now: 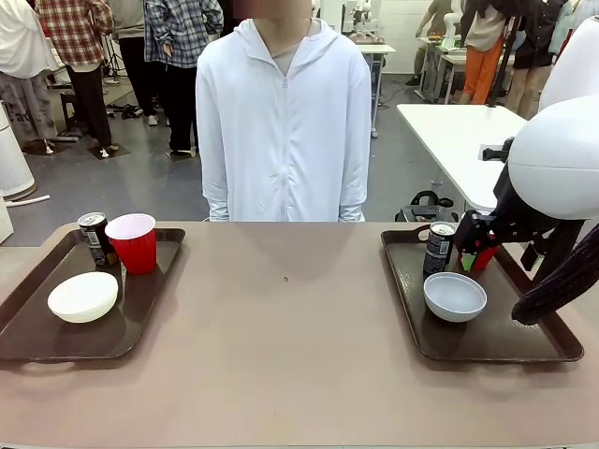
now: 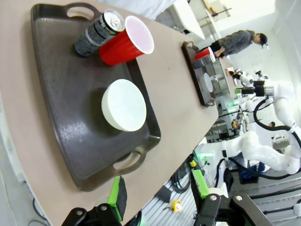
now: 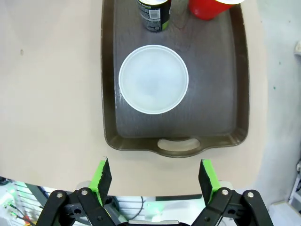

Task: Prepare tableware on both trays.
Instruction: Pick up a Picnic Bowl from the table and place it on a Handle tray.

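The left tray (image 1: pixel 150 299) (image 2: pixel 66 99) holds a dark can (image 1: pixel 94 238) (image 2: pixel 96 34), a red cup (image 1: pixel 134 241) (image 2: pixel 123 43) and a white bowl (image 1: pixel 83 296) (image 2: pixel 123 104). On the right tray (image 1: pixel 524 327) (image 3: pixel 221 94) stand a can (image 1: pixel 438 248) (image 3: pixel 153 14), a white bowl (image 1: pixel 455 296) (image 3: pixel 153 79) and a red cup (image 1: pixel 482 257) (image 3: pixel 207 8), partly behind the right arm (image 1: pixel 552 168). My left gripper (image 2: pixel 157 190) hangs open and empty off the left tray's near end. High above the right tray's near handle, my right gripper (image 3: pixel 155 181) is open and empty.
A person in a white hooded jacket (image 1: pixel 284 122) stands at the far edge, hands out of sight. Bare brown tabletop (image 1: pixel 290 318) lies between the trays. In the left wrist view the right tray (image 2: pixel 200 77) shows far off.
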`<control>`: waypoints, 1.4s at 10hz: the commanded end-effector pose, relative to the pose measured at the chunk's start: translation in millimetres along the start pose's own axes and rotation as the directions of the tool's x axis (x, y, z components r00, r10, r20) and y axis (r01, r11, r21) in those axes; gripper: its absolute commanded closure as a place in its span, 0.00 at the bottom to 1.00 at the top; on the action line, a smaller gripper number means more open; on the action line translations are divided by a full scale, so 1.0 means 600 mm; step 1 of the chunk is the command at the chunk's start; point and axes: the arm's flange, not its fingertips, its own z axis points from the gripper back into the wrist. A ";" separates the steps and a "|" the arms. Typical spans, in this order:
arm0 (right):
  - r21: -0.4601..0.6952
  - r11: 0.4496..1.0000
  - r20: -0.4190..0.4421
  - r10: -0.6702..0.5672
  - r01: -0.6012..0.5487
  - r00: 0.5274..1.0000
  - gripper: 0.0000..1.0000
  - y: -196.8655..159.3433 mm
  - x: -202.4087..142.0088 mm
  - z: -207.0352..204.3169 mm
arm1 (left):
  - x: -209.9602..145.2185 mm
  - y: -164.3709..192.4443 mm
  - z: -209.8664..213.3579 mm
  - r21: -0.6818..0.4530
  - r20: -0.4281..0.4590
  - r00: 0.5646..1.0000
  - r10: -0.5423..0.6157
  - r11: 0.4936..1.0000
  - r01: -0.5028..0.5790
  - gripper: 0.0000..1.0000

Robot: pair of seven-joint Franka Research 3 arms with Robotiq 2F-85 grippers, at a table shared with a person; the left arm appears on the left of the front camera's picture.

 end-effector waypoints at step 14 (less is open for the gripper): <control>0.711 0.702 -0.007 0.059 -0.036 0.998 0.04 -0.366 0.000 0.028 | -0.001 -0.002 0.002 0.001 0.014 1.000 0.004 1.000 -0.004 0.27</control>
